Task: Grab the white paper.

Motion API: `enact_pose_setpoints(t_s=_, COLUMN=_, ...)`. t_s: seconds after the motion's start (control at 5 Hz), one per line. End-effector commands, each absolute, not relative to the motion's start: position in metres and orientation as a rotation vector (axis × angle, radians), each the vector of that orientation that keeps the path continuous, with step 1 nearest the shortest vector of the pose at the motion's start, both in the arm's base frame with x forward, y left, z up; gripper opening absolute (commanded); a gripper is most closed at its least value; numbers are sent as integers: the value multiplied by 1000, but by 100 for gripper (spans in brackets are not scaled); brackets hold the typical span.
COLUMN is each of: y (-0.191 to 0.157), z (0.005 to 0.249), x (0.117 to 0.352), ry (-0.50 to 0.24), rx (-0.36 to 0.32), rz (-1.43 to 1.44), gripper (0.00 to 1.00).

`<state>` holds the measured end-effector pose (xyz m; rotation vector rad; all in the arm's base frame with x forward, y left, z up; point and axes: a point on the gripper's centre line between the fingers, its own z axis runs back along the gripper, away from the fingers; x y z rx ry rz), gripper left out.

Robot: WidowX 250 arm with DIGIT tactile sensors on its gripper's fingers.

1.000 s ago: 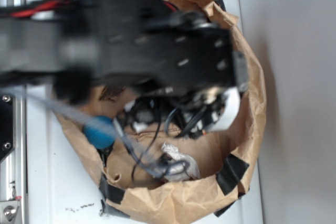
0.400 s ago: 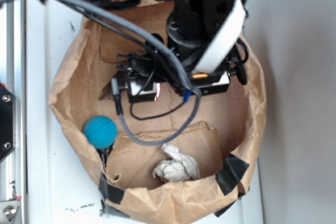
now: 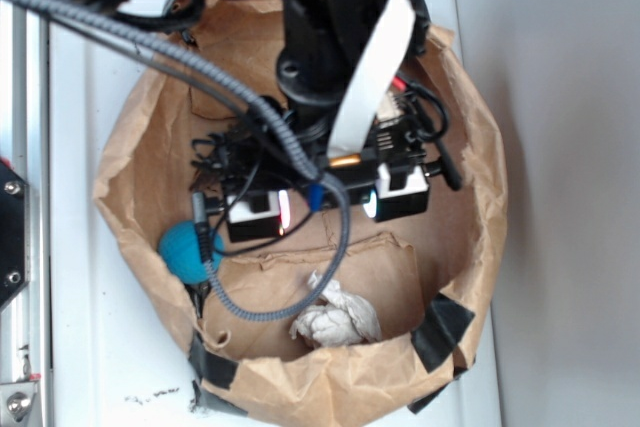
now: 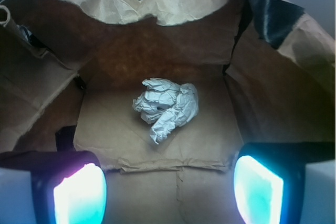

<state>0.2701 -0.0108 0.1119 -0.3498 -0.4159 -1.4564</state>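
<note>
Two glowing fingertip pads frame the lower corners of the wrist view as the gripper (image 4: 168, 184) hangs with its jaws spread wide inside a large brown paper bag (image 3: 470, 207), nothing between them. The white paper (image 4: 167, 106), a crumpled off-white wad with grey creases, lies on the flat brown floor of the bag ahead of the gripper and apart from it, roughly centred between the left pad (image 4: 80, 195) and the right pad (image 4: 258, 191) in that view. Seen from the exterior camera, the white paper (image 3: 337, 320) sits near the bag's lower wall, beside a strip of black tape (image 3: 440, 330) on the rim, while the gripper (image 3: 325, 205) hovers over the middle of the bag with its lit pads facing the wad. A blue ball (image 3: 186, 251) rests against the bag's left wall, partly hidden by a grey braided cable (image 3: 270, 132) that loops down across the bag and curls close to the wad; whether it touches the paper cannot be told. A flat white ribbon cable (image 3: 368, 67) runs down the black arm (image 3: 320, 37) to the wrist. The bag stands on a white table (image 3: 90, 367), with a metal rail (image 3: 22, 247) along the left edge.
</note>
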Motion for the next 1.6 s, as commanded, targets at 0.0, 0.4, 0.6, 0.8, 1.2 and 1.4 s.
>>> enact_pose_setpoints(t_s=0.0, y=-55, z=84, x=267, ry=-362, rx=-253, rz=-1558, gripper=100)
enact_pose_setpoints(t_s=0.4, y=-84, z=45, x=277, ry=-327, rx=-293, rz=-1586, gripper=100)
enact_pose_setpoints(t_s=0.6, y=-92, z=37, x=290, ry=-332, rx=-320, rz=-1597, gripper=100)
enact_pose_setpoints(t_s=0.8, y=-91, z=36, x=298, ry=-335, rx=-327, rz=-1564, gripper=0)
enact_pose_setpoints(t_s=1.2, y=-73, z=56, x=296, ry=-393, rx=-343, rz=-1572, gripper=0)
enact_pose_setpoints(t_s=1.4, y=-58, z=74, x=294, ry=-443, rx=-359, rz=-1571, gripper=0)
